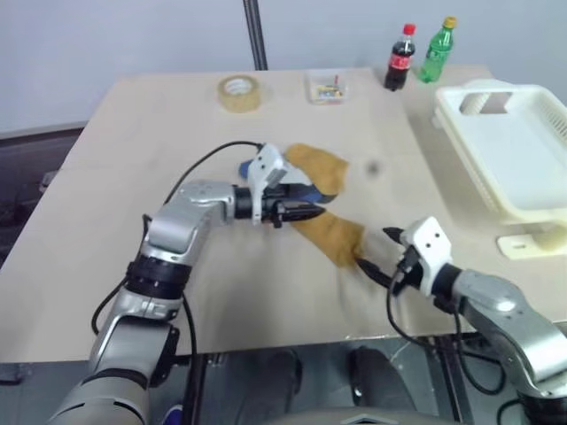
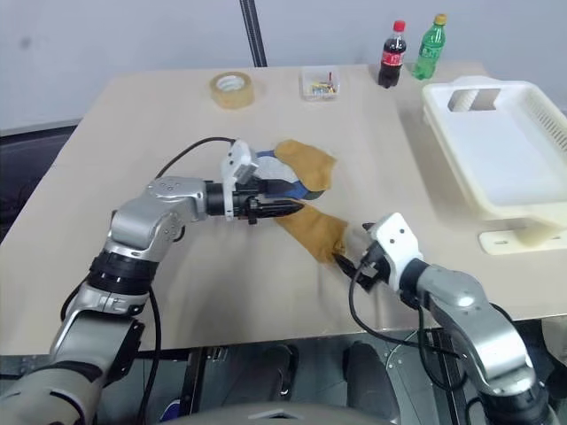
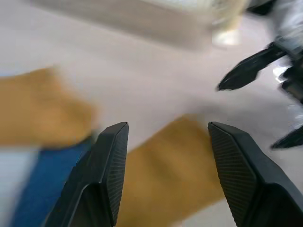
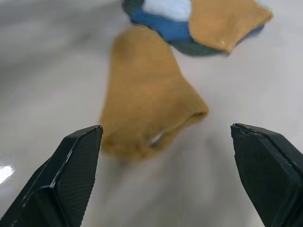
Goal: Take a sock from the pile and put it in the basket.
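The pile [image 2: 297, 173] lies near the middle of the counter [image 2: 133, 133]: a small heap of flat socks, a mustard one on top over blue, pale and dark grey pieces. A second mustard sock [image 2: 312, 232] lies flat just beside the heap on the near side, its open cuff pointing toward the counter's near edge. The basket [image 2: 496, 146] is white plastic, shallow and rectangular, with slotted sides and a handle cut-out, standing upright at the counter's right edge, well apart from the socks.
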### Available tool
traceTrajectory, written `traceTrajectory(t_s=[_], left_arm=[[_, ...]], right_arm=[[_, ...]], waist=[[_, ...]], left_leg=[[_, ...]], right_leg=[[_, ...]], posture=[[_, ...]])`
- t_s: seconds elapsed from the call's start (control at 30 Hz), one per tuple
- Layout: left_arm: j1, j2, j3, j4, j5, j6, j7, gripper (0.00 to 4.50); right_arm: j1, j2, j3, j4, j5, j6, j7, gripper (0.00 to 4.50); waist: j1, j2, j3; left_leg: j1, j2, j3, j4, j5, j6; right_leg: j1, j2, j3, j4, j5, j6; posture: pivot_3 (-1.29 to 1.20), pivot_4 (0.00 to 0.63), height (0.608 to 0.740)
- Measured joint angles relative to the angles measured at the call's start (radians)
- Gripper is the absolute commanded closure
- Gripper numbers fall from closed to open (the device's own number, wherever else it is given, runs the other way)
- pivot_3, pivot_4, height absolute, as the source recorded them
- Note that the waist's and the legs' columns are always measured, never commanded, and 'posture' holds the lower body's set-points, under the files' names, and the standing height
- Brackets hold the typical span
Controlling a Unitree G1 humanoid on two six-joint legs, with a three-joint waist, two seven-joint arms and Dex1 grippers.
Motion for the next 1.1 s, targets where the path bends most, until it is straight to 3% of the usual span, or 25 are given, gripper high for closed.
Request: traceTrajectory(t_s=[0.03,0.13,0.27,0.37,0.4,0.5,0.6,0.67,0.77,0.87,1.03,1.07,1.1], left_arm=[[0.019,0.000,-0.003,0.017,0.021,-0.017,0.012,1.64],[0.061,-0.003,-0.029,0.036,0.063,-0.057,0.019,1.58],[0.101,-0.056,-0.052,0.080,0.110,-0.110,0.039,2.94],[0.105,-0.086,-0.051,0.097,0.126,-0.139,0.055,4.45],[0.117,-0.091,-0.041,0.092,0.117,-0.132,0.056,4.50],[0.153,-0.091,-0.017,0.051,0.085,-0.093,0.055,4.50],[0.308,-0.035,0.052,-0.170,-0.030,0.070,0.054,4.50],[0.320,-0.028,0.061,-0.196,-0.047,0.096,0.056,4.50],[0.518,0.009,0.216,-0.512,-0.171,0.260,0.152,4.50],[0.619,0.023,0.302,-0.663,-0.230,0.340,0.224,4.50],[0.699,0.024,0.342,-0.760,-0.285,0.414,0.314,4.50],[0.713,0.019,0.340,-0.769,-0.285,0.418,0.335,4.06],[0.719,0.008,0.332,-0.770,-0.284,0.420,0.357,3.84]], right_arm=[[-0.021,0.016,0.015,0.026,-0.008,0.009,-0.011,0.00],[-0.060,0.024,0.054,0.072,-0.030,0.020,-0.019,0.73],[-0.102,0.023,0.082,0.139,-0.064,0.015,-0.015,2.44],[-0.120,-0.006,0.093,0.160,-0.076,-0.011,0.016,3.95],[-0.121,-0.026,0.094,0.161,-0.078,-0.023,0.035,4.47],[-0.122,-0.059,0.095,0.162,-0.082,-0.042,0.075,4.47],[-0.121,-0.126,0.115,0.162,-0.081,-0.126,0.194,4.47],[-0.121,-0.133,0.119,0.162,-0.081,-0.137,0.209,4.47],[-0.130,-0.195,0.156,0.154,-0.063,-0.222,0.353,4.47],[-0.146,-0.210,0.170,0.167,-0.065,-0.280,0.424,4.47],[-0.176,-0.213,0.188,0.241,-0.101,-0.360,0.480,4.47],[-0.192,-0.211,0.200,0.273,-0.117,-0.380,0.488,4.50],[-0.206,-0.201,0.207,0.304,-0.131,-0.398,0.490,4.17]], waist=[[0.005,0.000,0.000],[0.015,0.000,0.000],[0.011,0.000,0.000],[0.012,0.000,-0.001],[0.011,0.000,-0.001],[0.009,0.000,-0.001],[-0.008,0.000,-0.001],[-0.008,0.000,-0.001],[-0.018,-0.001,0.000],[-0.011,-0.001,-0.001],[0.009,-0.001,0.000],[0.011,-0.001,0.000],[0.011,-0.001,0.000]], left_leg=[[0.000,0.000,0.000,0.000,0.000,0.000],[-0.003,-0.001,-0.001,0.000,0.000,-0.001],[-0.003,-0.002,0.000,0.000,0.000,-0.001],[-0.002,-0.002,-0.001,0.001,-0.001,0.001],[-0.002,-0.002,-0.001,0.001,-0.001,0.002],[-0.001,-0.002,-0.001,0.001,-0.001,0.002],[-0.002,0.000,-0.002,0.000,-0.001,0.002],[-0.001,0.000,-0.002,0.000,-0.001,0.002],[0.000,0.001,-0.001,0.000,-0.002,0.004],[0.001,0.001,-0.001,0.000,-0.002,0.004],[0.006,0.000,0.002,0.000,-0.002,0.004],[0.006,0.000,0.002,0.000,-0.002,0.004],[0.007,0.000,0.002,0.000,-0.002,0.004]], right_leg=[[0.000,0.000,0.000,0.000,0.000,0.000],[-0.001,-0.001,-0.004,0.000,0.000,0.000],[-0.001,-0.002,-0.004,0.000,0.000,0.000],[0.000,-0.002,-0.005,0.000,0.000,0.000],[0.000,-0.002,-0.005,0.000,0.000,0.000],[0.000,-0.002,-0.005,0.000,0.000,0.000],[-0.001,-0.002,-0.002,0.000,0.000,0.000],[-0.001,-0.002,-0.003,0.000,0.000,0.000],[0.000,-0.005,0.000,0.000,0.000,0.001],[0.001,-0.004,-0.001,0.000,0.000,0.001],[0.006,-0.001,-0.002,0.000,0.000,0.001],[0.006,-0.001,-0.002,0.000,0.000,0.001],[0.007,-0.001,-0.001,0.000,0.000,0.001]], posture=[[0.00,0.150,0.740],[0.00,0.150,0.740],[0.00,0.150,0.740],[0.00,0.150,0.740],[0.00,0.150,0.740],[0.00,0.150,0.740],[0.00,0.150,0.740],[0.00,0.150,0.740],[0.00,0.150,0.740],[0.00,0.150,0.740],[0.00,0.150,0.740],[0.00,0.150,0.740],[0.00,0.150,0.740]])
